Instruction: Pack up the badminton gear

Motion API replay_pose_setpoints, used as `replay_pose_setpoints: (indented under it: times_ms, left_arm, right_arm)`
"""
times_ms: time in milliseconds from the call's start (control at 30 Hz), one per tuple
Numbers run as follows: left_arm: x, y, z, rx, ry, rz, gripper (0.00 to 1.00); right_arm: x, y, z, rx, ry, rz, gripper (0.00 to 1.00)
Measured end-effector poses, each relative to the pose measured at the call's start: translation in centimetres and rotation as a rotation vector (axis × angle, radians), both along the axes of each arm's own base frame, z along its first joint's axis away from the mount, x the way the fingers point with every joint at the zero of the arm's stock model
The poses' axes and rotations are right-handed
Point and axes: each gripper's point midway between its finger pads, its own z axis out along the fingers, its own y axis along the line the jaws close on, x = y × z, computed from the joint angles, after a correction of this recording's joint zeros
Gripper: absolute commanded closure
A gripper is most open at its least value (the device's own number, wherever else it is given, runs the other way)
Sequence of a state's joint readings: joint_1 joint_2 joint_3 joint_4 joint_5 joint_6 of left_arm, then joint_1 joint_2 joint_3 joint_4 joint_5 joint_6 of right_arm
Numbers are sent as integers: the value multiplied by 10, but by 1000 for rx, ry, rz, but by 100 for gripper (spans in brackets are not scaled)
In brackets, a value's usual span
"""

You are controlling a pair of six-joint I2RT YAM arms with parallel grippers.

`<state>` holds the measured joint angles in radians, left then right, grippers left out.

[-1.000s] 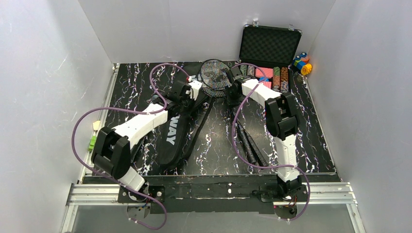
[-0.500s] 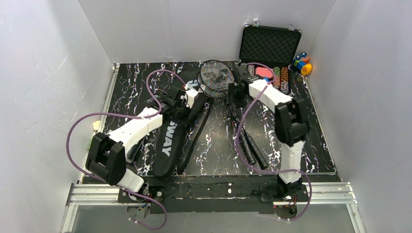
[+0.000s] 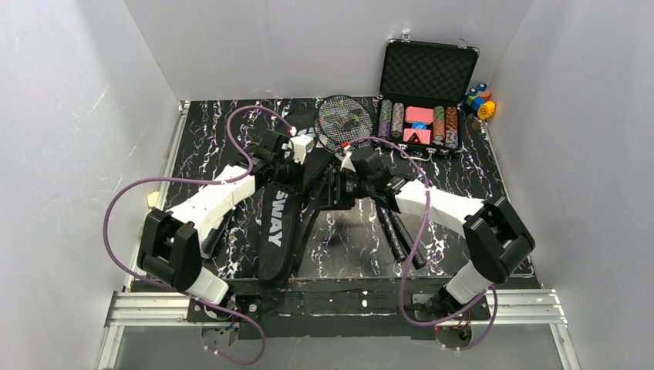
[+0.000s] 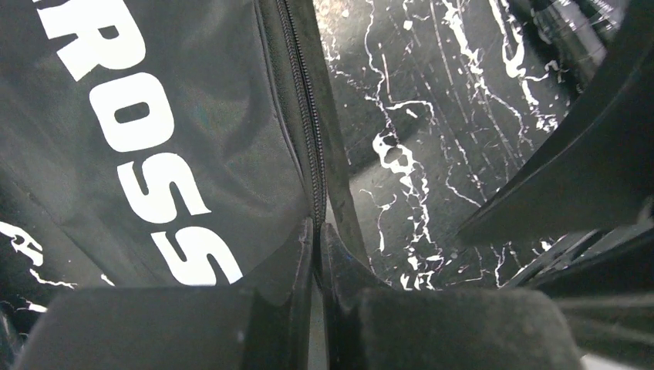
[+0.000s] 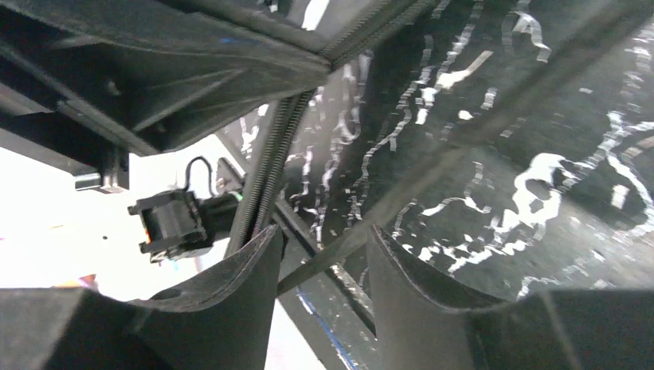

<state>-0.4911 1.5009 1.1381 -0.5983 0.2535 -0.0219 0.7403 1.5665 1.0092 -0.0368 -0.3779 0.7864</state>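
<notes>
though bag (image 3: 274, 225) mouth hidden overhead, left gripper (image 4: 317, 233) clamps its edge; right gripper (image 5: 322, 240) parted.

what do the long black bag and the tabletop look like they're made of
The bag: likely soft woven synthetic fabric, matte; it creases, carries printed white letters and a toothed zip. The table: hard smooth top, slightly glossy, black with white marble veining; real stone or printed laminate cannot be told.

Bag (image 3: 274, 231) logo part-hidden by L arm (image 3: 212, 202); R wrist view blurry.
</notes>
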Motion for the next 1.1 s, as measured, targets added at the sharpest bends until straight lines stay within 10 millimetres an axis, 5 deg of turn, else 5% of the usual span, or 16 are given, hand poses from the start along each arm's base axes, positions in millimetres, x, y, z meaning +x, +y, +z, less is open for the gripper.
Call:
replay_pose_setpoints:
  times_ms: [433,1100]
  left_arm:
    - [7,-9,13,-39,-10,-2,100]
    - [8,-10,15,-41,-10,0,100]
  right_arm:
    - [-27,46,19,194,0,116,61]
    - [-46,37,-1,193,44,107,59]
